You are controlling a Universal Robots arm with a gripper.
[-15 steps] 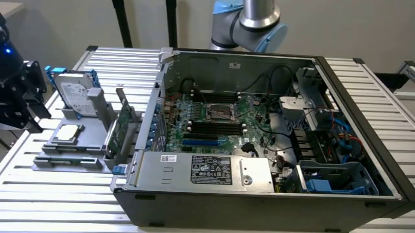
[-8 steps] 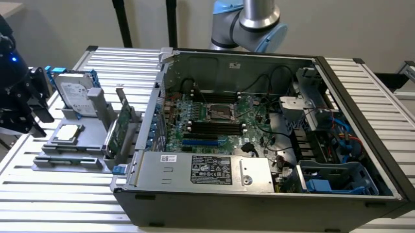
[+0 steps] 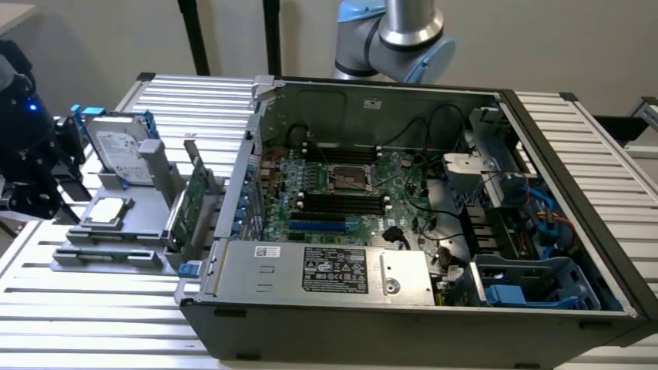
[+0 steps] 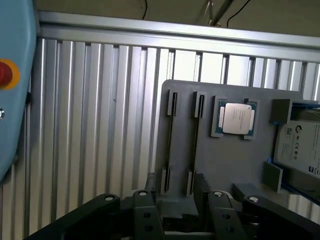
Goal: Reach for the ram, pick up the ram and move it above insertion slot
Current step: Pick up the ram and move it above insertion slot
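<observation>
My gripper (image 4: 176, 202) hangs open over the near end of a grey parts holder (image 4: 235, 165), with nothing between its dark fingers (image 4: 148, 200). Two narrow slots (image 4: 172, 137) run along the holder just ahead of the fingers. Each holds a thin dark strip, and I cannot tell whether either strip is the ram seen edge-on. In the exterior view, the arm's dark wrist assembly (image 3: 26, 146) sits at the left edge beside the holder (image 3: 108, 258). The black memory slots (image 3: 340, 202) lie on the motherboard inside the open case.
The holder also carries a silver processor (image 4: 237, 119), a hard drive in a blue frame (image 3: 119, 154) and a larger green card (image 3: 190, 204) standing upright. A blue box with a red button (image 4: 5, 74) is close by. The case wall (image 3: 242, 185) rises between holder and motherboard.
</observation>
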